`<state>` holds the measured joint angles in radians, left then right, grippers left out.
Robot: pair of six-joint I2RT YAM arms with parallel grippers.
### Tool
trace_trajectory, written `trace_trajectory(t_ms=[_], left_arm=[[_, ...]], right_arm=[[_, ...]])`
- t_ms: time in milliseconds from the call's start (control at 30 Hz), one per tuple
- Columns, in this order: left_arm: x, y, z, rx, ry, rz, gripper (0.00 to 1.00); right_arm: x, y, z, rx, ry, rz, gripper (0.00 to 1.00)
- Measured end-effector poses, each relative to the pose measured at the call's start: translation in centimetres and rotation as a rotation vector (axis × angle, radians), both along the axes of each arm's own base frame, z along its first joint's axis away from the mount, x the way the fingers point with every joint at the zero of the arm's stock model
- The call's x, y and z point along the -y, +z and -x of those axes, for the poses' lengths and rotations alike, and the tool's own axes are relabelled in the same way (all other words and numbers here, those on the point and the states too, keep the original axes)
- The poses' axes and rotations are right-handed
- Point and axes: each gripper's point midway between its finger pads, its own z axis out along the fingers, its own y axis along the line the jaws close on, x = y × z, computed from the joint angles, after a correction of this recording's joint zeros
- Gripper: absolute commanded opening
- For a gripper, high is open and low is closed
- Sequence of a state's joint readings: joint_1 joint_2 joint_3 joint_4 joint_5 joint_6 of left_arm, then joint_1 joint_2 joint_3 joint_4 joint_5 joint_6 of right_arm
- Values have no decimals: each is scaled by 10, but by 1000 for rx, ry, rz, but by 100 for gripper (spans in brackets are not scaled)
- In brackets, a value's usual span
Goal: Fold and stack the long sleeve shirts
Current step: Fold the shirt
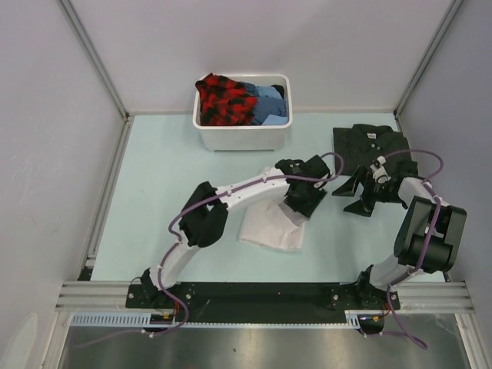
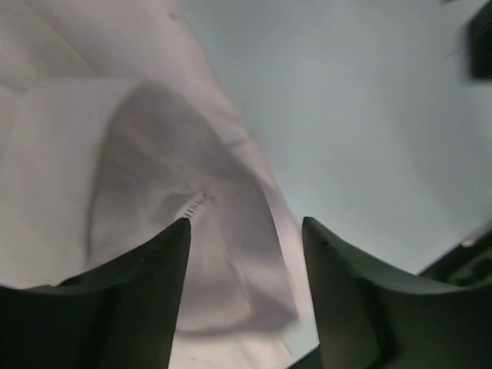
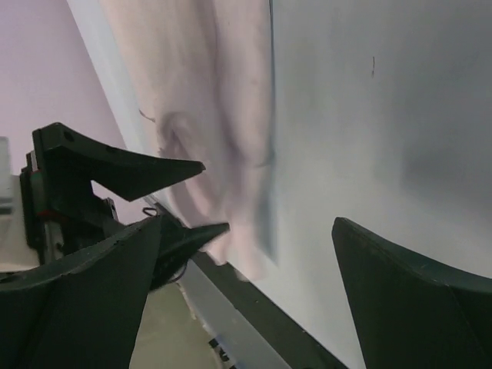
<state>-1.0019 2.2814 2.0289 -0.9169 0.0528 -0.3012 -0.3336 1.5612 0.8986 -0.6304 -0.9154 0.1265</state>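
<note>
Black fingers (image 2: 138,300) of the left gripper (image 2: 246,231) filled the bottom of the left wrist view, spread apart and clasping nothing, poised just above the far right corner of the white shirt (image 1: 267,229). That shirt lay as a partly folded packet on the pale green table (image 1: 161,184), near the middle and slightly toward the near edge. The right gripper (image 1: 340,201) hung to its right, likewise spread wide and empty, between the white packet and the dark shirt (image 1: 370,144), which lay folded flat at the far right of the table. Judged from this layout, folding looked unfinished and the step in hand was still folding and straightening the white shirt. To stack it well afterwards, the grippers should pinch through every layer at opposite edges of the white packet. They should then lift it level so that no fold falls open, and set it down with its edges squared over the dark shirt. Count: two arms; two grippers, both unclenched; two shirts on the table, one white and one dark; one white tub (image 1: 242,140) at the far middle. It held one red-and-black checked cloth (image 1: 223,100) and at least one blue cloth (image 1: 270,104), whose number could not be told.
</note>
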Motion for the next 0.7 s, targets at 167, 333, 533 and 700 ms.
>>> trace_trajectory(t_ms=[167,333,533,700], left_arm=[[35,21,3,-43,10,153,99],[17,56,0,-82,5,293,100],[-90,131,-35,-48,87,541,96],[-161,132,-73,46,205,602,93]], right_arm=[[-3,-10,9,-74,-28,-50,100],[-12,-23,18,-146,-55,-80,100],[-57,-39,31,-178,38,-61,87],[-78,-54,33,-185,88,-6,44]])
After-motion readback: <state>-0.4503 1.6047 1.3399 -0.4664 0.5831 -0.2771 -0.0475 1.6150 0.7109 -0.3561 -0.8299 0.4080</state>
